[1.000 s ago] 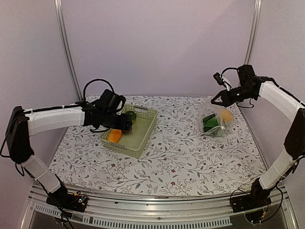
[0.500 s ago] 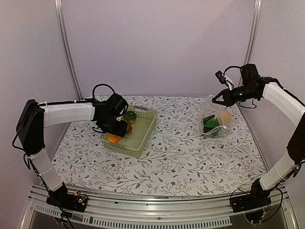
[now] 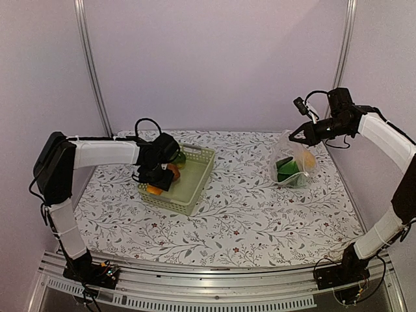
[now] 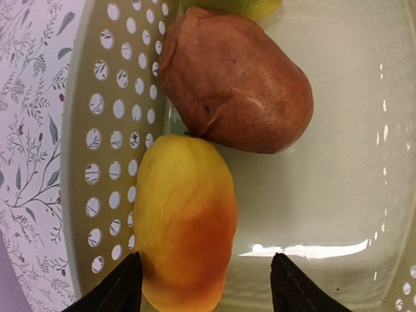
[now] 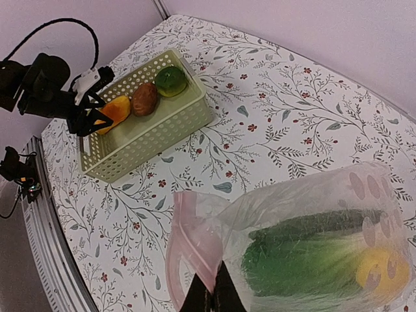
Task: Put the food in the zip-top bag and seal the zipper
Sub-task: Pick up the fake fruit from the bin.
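Left wrist cam: left gripper (image 4: 207,289) has its jaws spread wide, with the near end of the yellow-orange piece (image 4: 182,227) between them, its long axis running along the basket (image 4: 107,130) wall toward the brown piece (image 4: 237,91). Right gripper (image 5: 211,296) is pinched on the zipper (image 5: 188,240) of the zip-top bag (image 5: 305,195), cucumber (image 5: 312,224) lying lengthwise inside, end toward the mouth.

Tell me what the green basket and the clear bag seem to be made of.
The basket looks like rigid, glossy moulded plastic: punched round holes, glare on its floor. The bag looks like thin clear plastic film: crinkled, with green vegetables showing through; its zipper seems a thicker pinkish plastic.
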Controlling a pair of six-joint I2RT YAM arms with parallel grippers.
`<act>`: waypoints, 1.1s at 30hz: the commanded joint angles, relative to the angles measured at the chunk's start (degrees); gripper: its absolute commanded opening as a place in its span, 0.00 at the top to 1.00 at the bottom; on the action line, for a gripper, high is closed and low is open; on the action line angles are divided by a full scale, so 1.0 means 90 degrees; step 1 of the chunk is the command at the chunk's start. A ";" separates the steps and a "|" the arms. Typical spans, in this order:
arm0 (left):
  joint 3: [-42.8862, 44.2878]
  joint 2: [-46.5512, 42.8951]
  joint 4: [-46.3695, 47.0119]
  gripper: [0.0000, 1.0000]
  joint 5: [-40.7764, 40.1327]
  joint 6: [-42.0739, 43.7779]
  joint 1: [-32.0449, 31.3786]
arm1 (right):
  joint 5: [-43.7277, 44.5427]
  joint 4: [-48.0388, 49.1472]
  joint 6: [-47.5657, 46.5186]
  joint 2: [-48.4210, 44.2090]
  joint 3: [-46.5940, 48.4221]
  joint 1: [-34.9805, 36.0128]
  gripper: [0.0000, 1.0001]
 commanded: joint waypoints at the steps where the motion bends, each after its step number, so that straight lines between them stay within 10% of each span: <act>1: 0.0175 0.0308 -0.0144 0.32 -0.0223 0.0111 0.0061 | -0.0137 0.0112 -0.0056 -0.0127 -0.0068 0.0026 1.00; 33: 0.0178 0.0586 -0.0145 0.39 0.0064 -0.0336 -0.0148 | -0.0151 0.0121 -0.0065 -0.0189 -0.0160 0.0030 1.00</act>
